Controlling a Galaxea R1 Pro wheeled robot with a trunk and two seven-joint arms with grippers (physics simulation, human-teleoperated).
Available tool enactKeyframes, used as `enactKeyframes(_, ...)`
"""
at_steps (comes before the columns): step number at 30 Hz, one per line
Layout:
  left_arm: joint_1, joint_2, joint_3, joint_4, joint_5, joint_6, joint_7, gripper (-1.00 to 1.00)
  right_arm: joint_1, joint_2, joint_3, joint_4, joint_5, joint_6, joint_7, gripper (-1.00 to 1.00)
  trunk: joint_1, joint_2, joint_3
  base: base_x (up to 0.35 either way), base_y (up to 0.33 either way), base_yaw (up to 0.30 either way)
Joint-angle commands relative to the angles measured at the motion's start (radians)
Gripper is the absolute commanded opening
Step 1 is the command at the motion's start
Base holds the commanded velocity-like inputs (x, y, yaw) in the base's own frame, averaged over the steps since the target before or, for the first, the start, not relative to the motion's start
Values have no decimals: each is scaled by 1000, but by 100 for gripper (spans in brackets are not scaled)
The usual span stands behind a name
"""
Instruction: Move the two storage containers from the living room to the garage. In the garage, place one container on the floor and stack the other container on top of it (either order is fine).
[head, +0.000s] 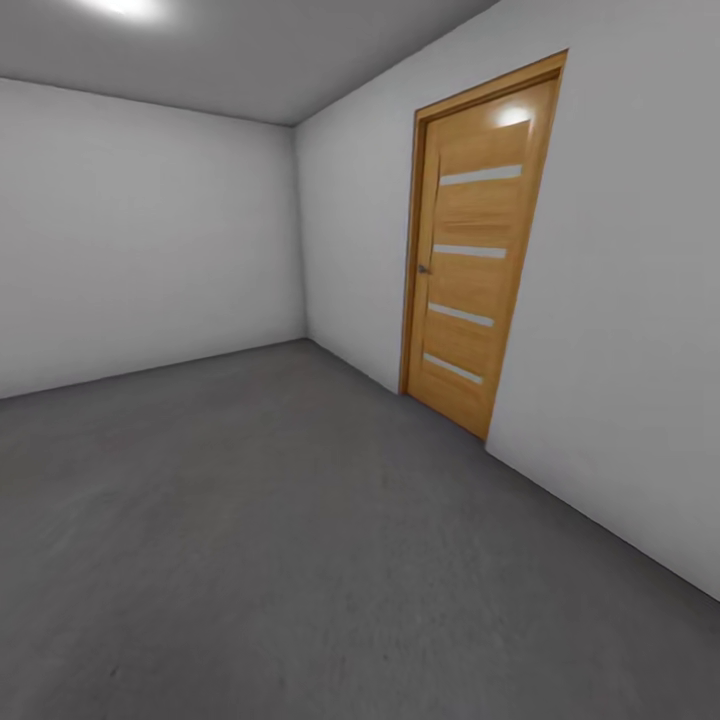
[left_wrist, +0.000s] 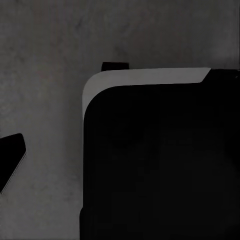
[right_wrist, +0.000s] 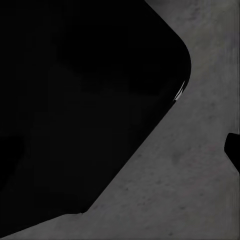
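Grey floor (head: 300, 560) lies before us, left of the door (head: 480, 260); we see no containers here. Finger state we cannot tell. Risk: turning could clip the wall (head: 620, 330).

floor (head: 250, 560) ahead, door (head: 475, 260) in right wall (head: 630, 300)

Floor (right_wrist: 190, 190) largely hidden behind black body (right_wrist: 75, 100)
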Motion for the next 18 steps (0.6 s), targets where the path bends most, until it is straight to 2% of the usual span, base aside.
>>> enactKeyframes(1, 0, 0, 1, 0, 2, -2, -1, 100, 0, 0, 3, 0, -1, -3, 0, 100, 1, 0, -1, 323, 0, 0)
enactKeyframes(18, 0, 0, 1, 0, 2, -2, -1, 100, 0, 0, 4, 0, 2, -3, 0, 100, 1, 0, -1, 323, 0, 0)
